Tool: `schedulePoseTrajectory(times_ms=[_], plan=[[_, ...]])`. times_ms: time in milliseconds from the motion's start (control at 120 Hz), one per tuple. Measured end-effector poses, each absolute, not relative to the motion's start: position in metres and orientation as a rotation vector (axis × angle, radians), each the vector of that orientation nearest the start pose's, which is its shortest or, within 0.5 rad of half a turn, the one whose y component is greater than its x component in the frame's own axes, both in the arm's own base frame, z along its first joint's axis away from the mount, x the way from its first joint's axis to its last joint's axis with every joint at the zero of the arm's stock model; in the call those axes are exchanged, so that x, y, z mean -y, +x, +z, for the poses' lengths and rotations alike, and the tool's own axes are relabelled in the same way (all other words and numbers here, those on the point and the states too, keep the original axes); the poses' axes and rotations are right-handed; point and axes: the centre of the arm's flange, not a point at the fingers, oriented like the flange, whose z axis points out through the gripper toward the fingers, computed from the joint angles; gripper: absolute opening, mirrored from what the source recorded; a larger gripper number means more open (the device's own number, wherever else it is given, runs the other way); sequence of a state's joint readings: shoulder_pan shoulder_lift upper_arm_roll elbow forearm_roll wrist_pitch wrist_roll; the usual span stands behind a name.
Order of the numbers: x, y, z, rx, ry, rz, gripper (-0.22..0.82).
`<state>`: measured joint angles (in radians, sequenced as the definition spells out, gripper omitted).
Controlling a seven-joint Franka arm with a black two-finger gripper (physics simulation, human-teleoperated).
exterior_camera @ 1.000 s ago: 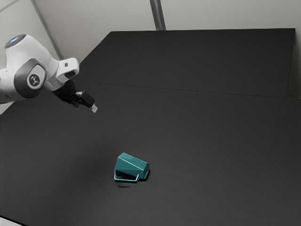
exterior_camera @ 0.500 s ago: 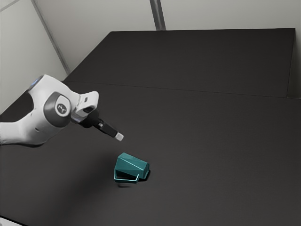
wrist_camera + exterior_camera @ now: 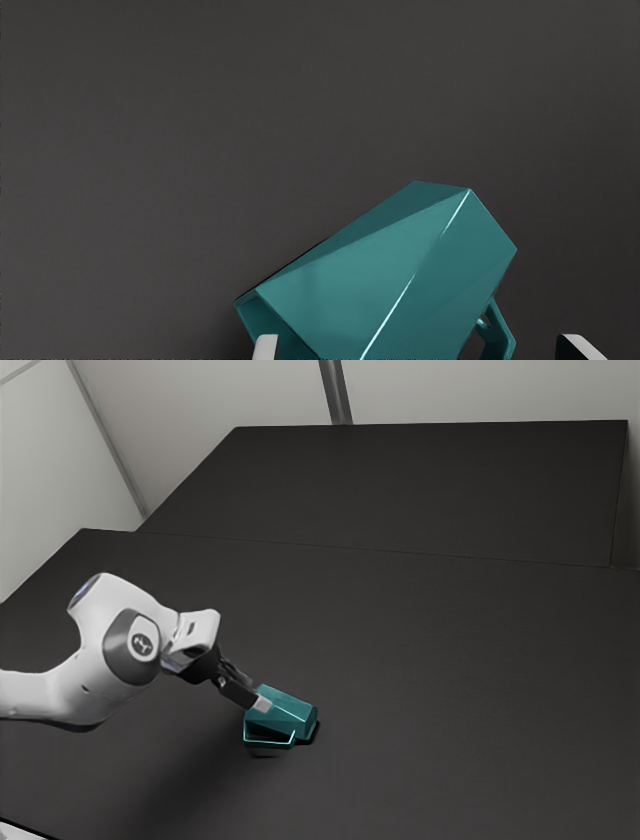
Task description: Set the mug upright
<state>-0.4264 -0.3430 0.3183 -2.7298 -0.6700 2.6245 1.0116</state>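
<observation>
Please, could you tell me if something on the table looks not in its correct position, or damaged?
Yes: the teal mug lies on its side on the dark table, which is odd because a mug normally stands on its base. I can see no spill or damage.

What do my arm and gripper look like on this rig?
The arm is white with smooth, rounded segments. A dark grey cap on its side carries a round emblem, and a bluish patch marks the grey end of another joint. The gripper is black, with two slim fingers ending in pale grey, blocky tips.
</observation>
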Motion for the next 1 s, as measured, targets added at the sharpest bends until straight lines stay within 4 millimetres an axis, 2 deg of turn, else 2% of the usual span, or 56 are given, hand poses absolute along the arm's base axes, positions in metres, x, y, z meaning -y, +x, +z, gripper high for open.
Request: schedulePoseTrajectory(times_ms=[342,608,783,1000], plan=[[0.03,0.391,0.327,-0.936,-3.303,-0.684,0.6],[0.028,0.39,0.311,-0.916,-3.311,-0.642,0.6],[0.051,0.391,0.312,-1.012,-3.255,-0.643,0.59],[0.061,0.39,0.313,-1.014,-3.242,-0.671,0.58]])
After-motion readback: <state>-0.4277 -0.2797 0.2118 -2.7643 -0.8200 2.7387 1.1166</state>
